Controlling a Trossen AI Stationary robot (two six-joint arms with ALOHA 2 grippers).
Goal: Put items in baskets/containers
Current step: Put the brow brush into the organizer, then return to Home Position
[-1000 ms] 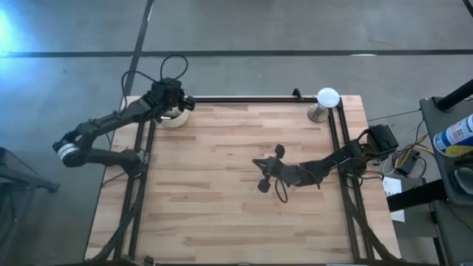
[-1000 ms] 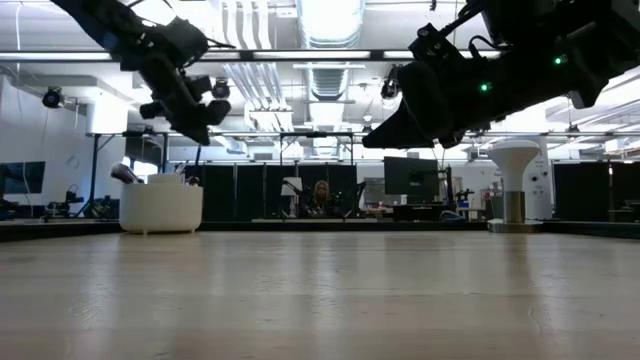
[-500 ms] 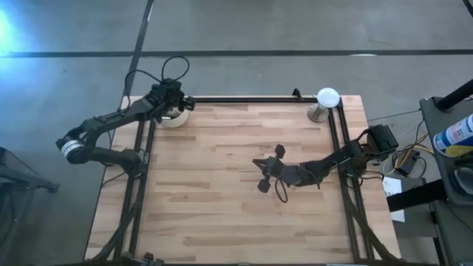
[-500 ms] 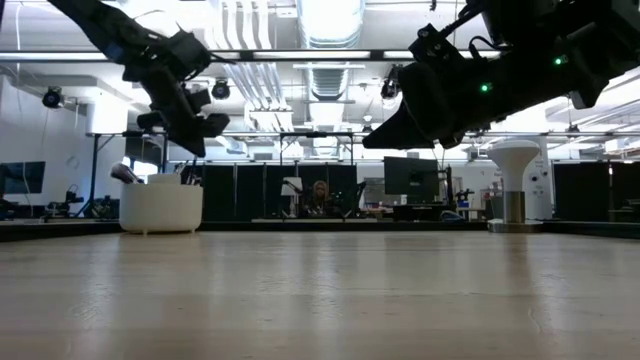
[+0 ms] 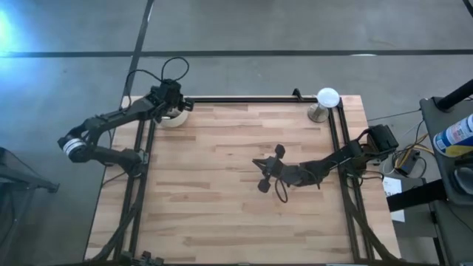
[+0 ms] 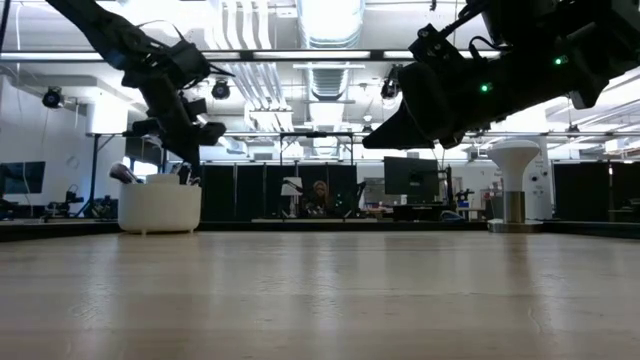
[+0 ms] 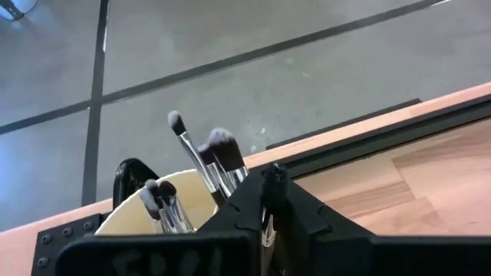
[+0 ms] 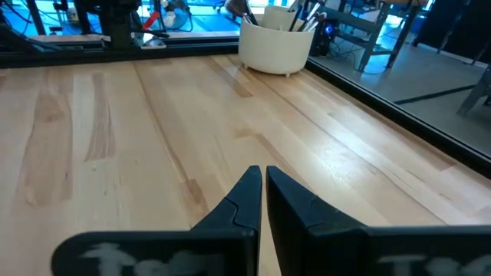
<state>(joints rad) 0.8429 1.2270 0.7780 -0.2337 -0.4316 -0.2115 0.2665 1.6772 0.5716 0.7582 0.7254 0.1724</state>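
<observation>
The cream cup (image 5: 174,120) stands at the table's far left corner with several makeup brushes (image 7: 201,153) upright in it, heads up. My left gripper (image 5: 177,104) hangs just above the cup (image 6: 160,207) and is just starting to open. The cup's rim (image 7: 184,201) shows right behind its fingers. My right gripper (image 5: 259,164) hovers shut over the middle of the table, right of centre, with nothing in it (image 8: 262,178). My left gripper (image 7: 270,201) holds nothing between its two fingers. The dark head of a brush in the cup shows at the fingertips. The fingers slant down over the cup.
A white dome on a metal stand (image 5: 327,97) sits at the far right corner. A black frame rail (image 5: 244,98) runs along the far edge, and more rails run down both sides. The bare wooden tabletop (image 5: 222,192) lies between the arms.
My left gripper has sunk toward the cup and has shifted a little toward the table's left edge, so it now hangs just above the cup's rim.
</observation>
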